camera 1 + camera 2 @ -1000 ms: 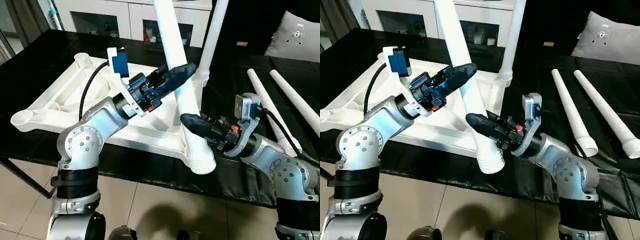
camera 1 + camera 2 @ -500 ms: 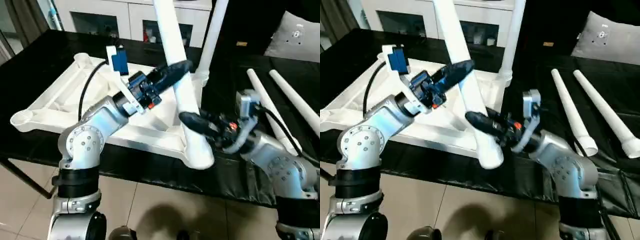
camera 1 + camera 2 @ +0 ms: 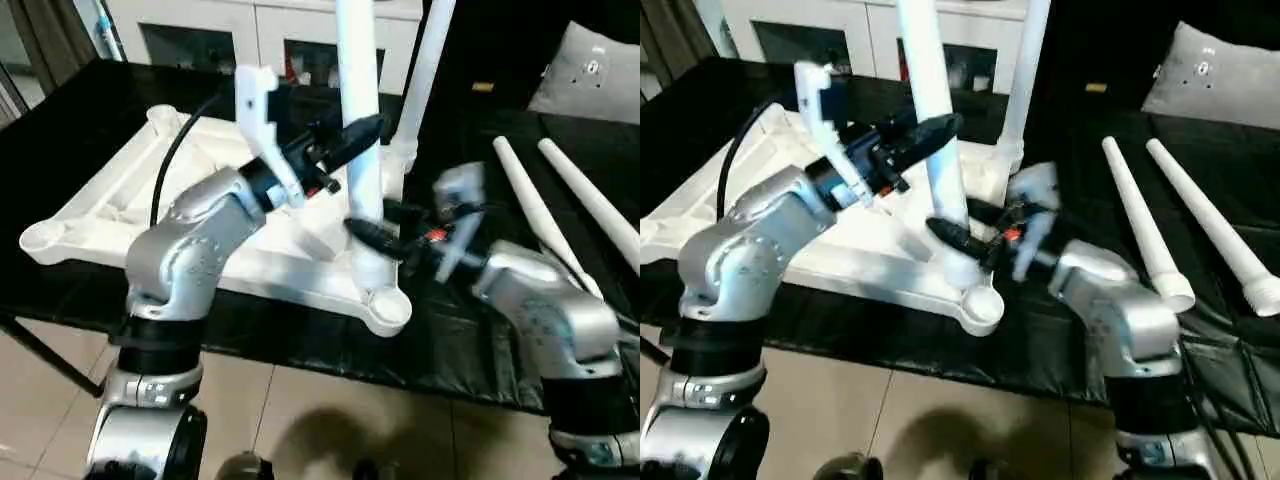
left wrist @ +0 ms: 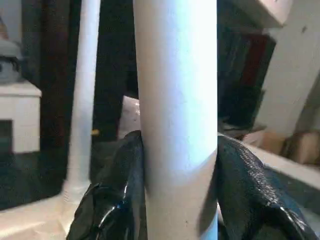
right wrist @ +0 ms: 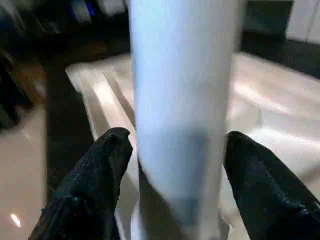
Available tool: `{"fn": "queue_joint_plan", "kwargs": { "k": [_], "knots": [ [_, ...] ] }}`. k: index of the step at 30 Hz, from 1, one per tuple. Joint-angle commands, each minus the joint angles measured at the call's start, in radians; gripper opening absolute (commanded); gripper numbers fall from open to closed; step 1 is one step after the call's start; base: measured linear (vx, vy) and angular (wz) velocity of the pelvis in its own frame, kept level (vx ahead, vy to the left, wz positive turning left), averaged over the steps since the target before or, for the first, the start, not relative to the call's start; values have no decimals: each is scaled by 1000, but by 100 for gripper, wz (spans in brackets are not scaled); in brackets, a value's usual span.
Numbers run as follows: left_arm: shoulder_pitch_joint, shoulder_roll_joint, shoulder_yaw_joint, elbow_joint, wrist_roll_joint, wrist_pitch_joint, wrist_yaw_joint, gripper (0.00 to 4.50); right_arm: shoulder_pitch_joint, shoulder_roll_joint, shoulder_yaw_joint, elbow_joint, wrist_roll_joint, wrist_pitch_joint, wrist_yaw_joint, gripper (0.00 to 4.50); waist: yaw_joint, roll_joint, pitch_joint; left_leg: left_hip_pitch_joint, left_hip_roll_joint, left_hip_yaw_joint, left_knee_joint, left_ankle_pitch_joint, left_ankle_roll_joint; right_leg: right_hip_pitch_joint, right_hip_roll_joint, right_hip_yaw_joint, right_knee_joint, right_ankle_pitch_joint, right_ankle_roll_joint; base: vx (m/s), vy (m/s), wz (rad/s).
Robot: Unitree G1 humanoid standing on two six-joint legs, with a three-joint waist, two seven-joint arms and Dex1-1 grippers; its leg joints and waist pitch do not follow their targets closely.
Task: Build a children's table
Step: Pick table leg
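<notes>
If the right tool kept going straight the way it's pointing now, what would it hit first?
Most likely the upright leg: it stands between the right tool's spread fingers, with small gaps beside it. Behind lies the table top.

A large black-covered work table (image 3: 90,90) carries everything; the white table top (image 3: 120,200) lies on it ribbed side up, at its near left; two loose white legs (image 3: 540,215) lie side by side on the right.

My left gripper (image 4: 180,195) clamps the leg (image 4: 175,100); my right gripper (image 5: 175,195) straddles it lower, fingers apart.
</notes>
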Motion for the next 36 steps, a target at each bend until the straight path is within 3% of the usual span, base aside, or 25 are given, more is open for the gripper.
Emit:
{"fn": "queue_joint_plan", "kwargs": {
  "k": [1,13,18,26,29,36],
  "knots": [
    [-7,3,-30,-15,37,-17,15,176,-9,25,-5,14,-21,21,-61,319,-1,-14,-82,9,49,-16,-61,-85,47,60,-90,61,-66,-314,-96,0,0,0],
    [0,21,-76,0,103,-37,22,176,-11,97,-2,24,-60,-46,-149,224,-4,-10,-84,11,52,-17,-62,-92,39,61,-89,61,-60,-264,-116,0,0,0],
    [1,22,-78,4,118,-44,27,176,0,81,42,37,-127,-97,-155,194,-3,-10,-85,10,52,-16,-61,-85,36,62,-89,62,-57,-250,-120,0,0,0],
    [-1,17,-65,21,123,-35,46,176,-6,120,-6,53,-55,-47,-154,189,-5,-9,-85,10,51,-17,-61,-91,47,62,-89,62,-57,-243,-130,0,0,0],
    [10,45,-85,31,154,-52,28,246,-13,122,-25,56,-36,-46,-136,189,-3,-8,-86,10,51,-17,-60,-95,44,63,-89,62,-58,-251,-126,0,0,0],
    [46,83,-90,61,144,-70,-43,288,-11,88,-38,64,3,-66,-54,188,-2,-5,-86,11,52,-18,-61,-96,41,63,-89,62,-56,-244,-127,0,0,0]
  ]
}}
